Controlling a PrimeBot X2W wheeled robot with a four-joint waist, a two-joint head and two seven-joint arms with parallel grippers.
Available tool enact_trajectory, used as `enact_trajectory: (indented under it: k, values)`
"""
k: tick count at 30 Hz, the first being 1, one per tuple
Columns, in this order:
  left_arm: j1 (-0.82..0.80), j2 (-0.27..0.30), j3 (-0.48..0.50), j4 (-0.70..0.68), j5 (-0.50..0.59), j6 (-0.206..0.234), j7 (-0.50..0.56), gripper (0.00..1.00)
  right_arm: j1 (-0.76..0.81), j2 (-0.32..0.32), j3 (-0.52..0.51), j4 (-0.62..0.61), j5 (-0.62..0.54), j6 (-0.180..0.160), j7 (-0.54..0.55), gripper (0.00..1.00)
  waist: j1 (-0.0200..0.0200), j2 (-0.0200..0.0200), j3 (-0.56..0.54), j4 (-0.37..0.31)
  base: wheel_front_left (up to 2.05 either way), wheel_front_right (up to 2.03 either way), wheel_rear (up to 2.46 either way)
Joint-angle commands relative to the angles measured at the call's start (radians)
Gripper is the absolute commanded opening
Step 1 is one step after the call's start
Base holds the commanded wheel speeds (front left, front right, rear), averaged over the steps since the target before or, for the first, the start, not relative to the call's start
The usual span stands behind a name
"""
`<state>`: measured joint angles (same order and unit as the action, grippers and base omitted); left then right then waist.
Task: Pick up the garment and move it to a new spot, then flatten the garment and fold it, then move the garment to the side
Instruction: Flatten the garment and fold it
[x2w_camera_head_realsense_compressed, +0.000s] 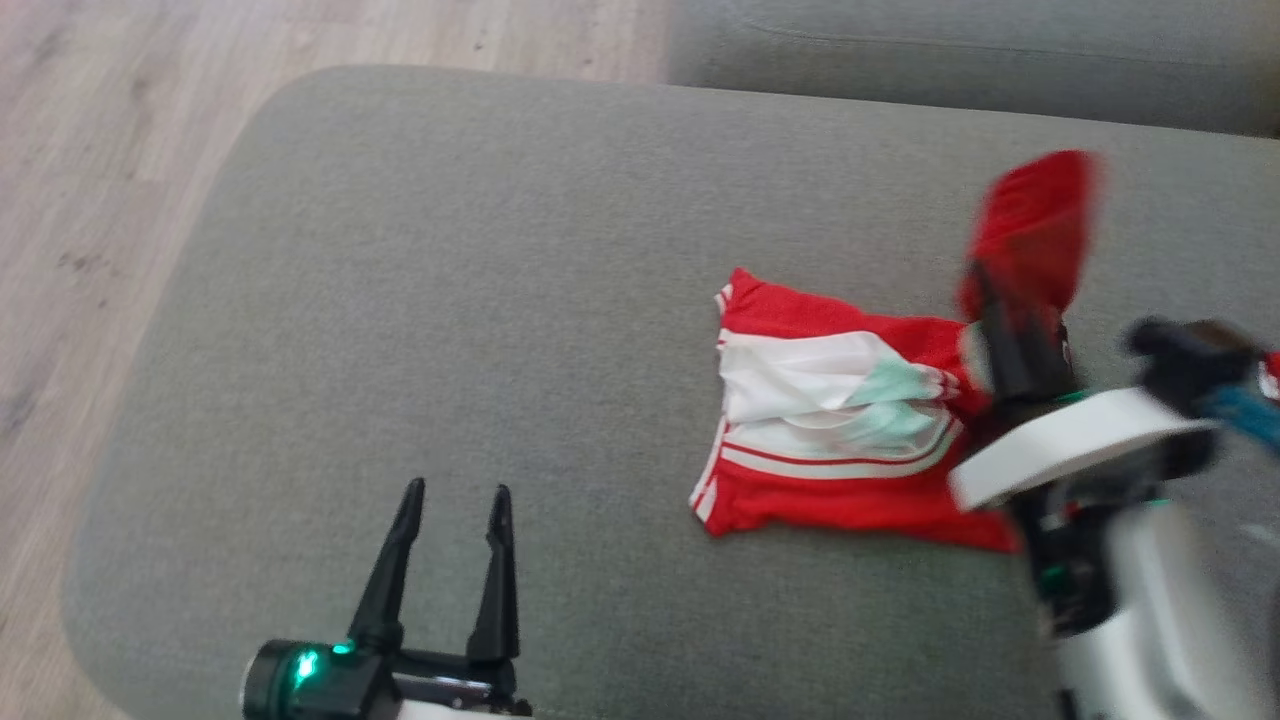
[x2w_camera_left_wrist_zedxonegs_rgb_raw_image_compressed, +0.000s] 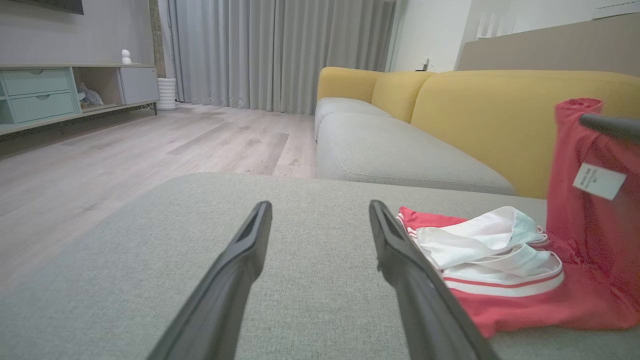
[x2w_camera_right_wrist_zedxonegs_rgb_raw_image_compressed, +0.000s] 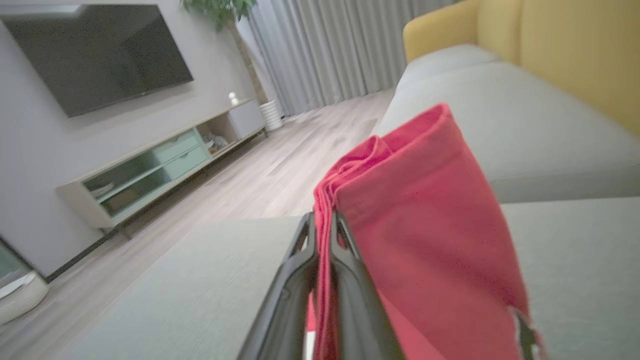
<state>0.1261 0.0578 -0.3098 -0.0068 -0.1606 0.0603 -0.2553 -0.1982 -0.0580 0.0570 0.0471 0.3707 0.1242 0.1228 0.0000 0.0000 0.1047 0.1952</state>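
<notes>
My left hand (x2w_camera_head_realsense_compressed: 456, 490) hangs over the near edge of the grey cushion (x2w_camera_head_realsense_compressed: 450, 250), fingers apart and holding nothing. The garment (x2w_camera_head_realsense_compressed: 830, 420) lies on the cushion's right half, stretched left to right. My right hand (x2w_camera_right_wrist_zedxonegs_rgb_raw_image_compressed: 322, 222) is nearer and is clamped on its lifted right end.

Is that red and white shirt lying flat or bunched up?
Mostly flat, not bunched: the garment lies partly folded on the grey cushion, white folds overlapping, and the right tool, shut on it, lifts one red end.
</notes>
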Motion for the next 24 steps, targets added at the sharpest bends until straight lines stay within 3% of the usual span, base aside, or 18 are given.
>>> enact_trajectory:
  k: [1, 10, 11, 12, 13, 19, 24]
  values:
    - [-0.047, -0.007, 0.016, -0.027, -0.012, -0.002, -0.006, 1.00, -0.042, 0.007, 0.063, -0.007, 0.027, 0.007, -0.014, 0.00, 0.0000, 0.0000, 0.008, 0.021, 0.00, 0.00, 0.00]
    - [-0.064, -0.008, 0.007, -0.019, -0.022, 0.005, -0.006, 1.00, -0.107, 0.008, 0.336, 0.231, 0.133, 0.007, -0.141, 0.00, 0.0000, 0.0000, 0.029, 0.075, 0.00, 0.00, 0.00]
    - [-0.065, -0.008, 0.005, -0.018, -0.023, 0.005, -0.006, 1.00, -0.118, 0.008, 0.352, 0.263, 0.148, 0.007, -0.159, 0.05, 0.0000, 0.0000, 0.030, 0.078, 0.00, 0.00, 0.00]
    - [-0.066, -0.008, 0.003, -0.017, -0.024, 0.006, -0.006, 1.00, -0.129, 0.008, 0.369, 0.292, 0.165, 0.007, -0.176, 0.78, 0.0000, 0.0000, 0.031, 0.081, 0.00, 0.00, 0.00]
    - [-0.067, -0.008, 0.001, -0.016, -0.025, 0.007, -0.006, 1.00, -0.139, 0.008, 0.383, 0.319, 0.184, 0.007, -0.192, 1.00, 0.0000, 0.0000, 0.032, 0.083, 0.00, 0.00, 0.00]
    - [-0.070, -0.008, 0.008, -0.013, -0.025, 0.013, -0.006, 1.00, -0.200, 0.008, 0.418, 0.377, 0.270, 0.007, -0.335, 1.00, 0.0000, 0.0000, 0.022, 0.072, 0.00, 0.00, 0.00]
    - [-0.053, -0.008, 0.023, -0.010, -0.024, 0.019, -0.006, 1.00, -0.184, 0.008, 0.309, 0.375, 0.136, 0.007, -0.380, 1.00, 0.0000, 0.0000, -0.014, 0.036, 0.00, 0.00, 0.00]
